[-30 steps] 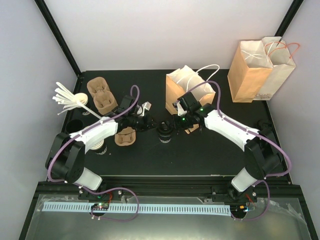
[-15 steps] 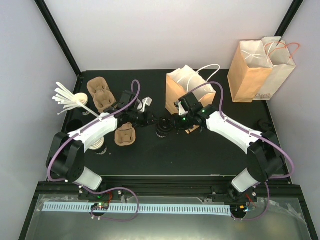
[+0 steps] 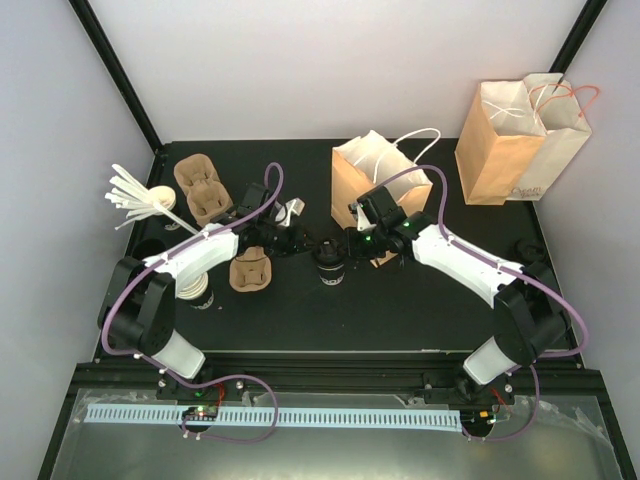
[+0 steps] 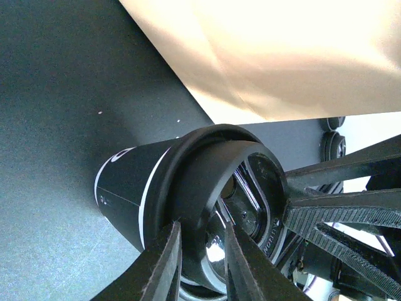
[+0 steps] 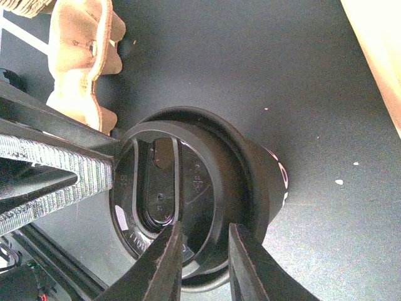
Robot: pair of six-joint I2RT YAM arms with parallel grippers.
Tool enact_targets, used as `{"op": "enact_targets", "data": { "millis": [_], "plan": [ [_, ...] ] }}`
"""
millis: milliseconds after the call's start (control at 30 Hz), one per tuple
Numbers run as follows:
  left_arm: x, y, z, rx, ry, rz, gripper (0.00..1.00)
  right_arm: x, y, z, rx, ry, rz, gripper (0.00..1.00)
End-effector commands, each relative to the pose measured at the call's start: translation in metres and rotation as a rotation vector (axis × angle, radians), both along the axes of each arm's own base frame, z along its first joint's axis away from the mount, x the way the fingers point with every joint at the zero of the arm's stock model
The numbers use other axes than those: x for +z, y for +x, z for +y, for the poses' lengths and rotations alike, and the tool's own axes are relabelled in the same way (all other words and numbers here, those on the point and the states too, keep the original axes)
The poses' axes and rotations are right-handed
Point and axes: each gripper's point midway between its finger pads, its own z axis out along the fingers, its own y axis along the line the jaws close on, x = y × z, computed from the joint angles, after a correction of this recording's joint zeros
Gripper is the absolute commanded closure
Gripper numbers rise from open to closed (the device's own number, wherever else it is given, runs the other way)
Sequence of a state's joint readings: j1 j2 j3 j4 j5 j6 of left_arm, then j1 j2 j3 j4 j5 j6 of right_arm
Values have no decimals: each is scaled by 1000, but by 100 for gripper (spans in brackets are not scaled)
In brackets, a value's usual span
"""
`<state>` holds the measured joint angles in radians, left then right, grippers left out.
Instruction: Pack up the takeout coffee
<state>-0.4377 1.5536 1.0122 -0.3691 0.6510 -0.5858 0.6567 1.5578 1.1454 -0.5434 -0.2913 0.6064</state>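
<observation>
**Cup lid pressed by both tools, not yet bagged**

The takeout coffee (image 3: 327,263) is located mid-worktop (image 3: 400,310), just in front of the open paper bag (image 3: 372,172) and outside it. The left tool (image 4: 202,229) is narrowed on the lid rim, with one finger inside and one outside. The right tool (image 5: 205,231) is part open against the opposite side of the rim in the same way. The cup base is resting on the worktop.

Judged done: lid fitted. Judged left: cup to be grasped, raised, carried over the bag mouth, lowered in upright and released
</observation>
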Motion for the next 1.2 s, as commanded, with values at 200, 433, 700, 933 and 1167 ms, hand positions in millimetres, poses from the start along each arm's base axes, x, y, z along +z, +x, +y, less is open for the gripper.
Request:
{"op": "enact_targets", "data": {
  "millis": [200,433,700,933,1167],
  "plan": [
    [-6,6,1,-14,13,16,78,-6,4,6,-8,13,2,79],
    [-11,-5,-1,-30,-10,46,79,-21,-11,-4,-12,8,38,80],
    [-19,-20,-5,-54,-37,81,79,-30,-25,-5,3,35,74,80],
    [-32,-24,-3,-62,-24,111,79,-48,-31,-8,5,17,102,80],
    [-48,-33,1,-57,-15,146,79,-65,-37,-14,-1,4,120,80]
  ]
}}
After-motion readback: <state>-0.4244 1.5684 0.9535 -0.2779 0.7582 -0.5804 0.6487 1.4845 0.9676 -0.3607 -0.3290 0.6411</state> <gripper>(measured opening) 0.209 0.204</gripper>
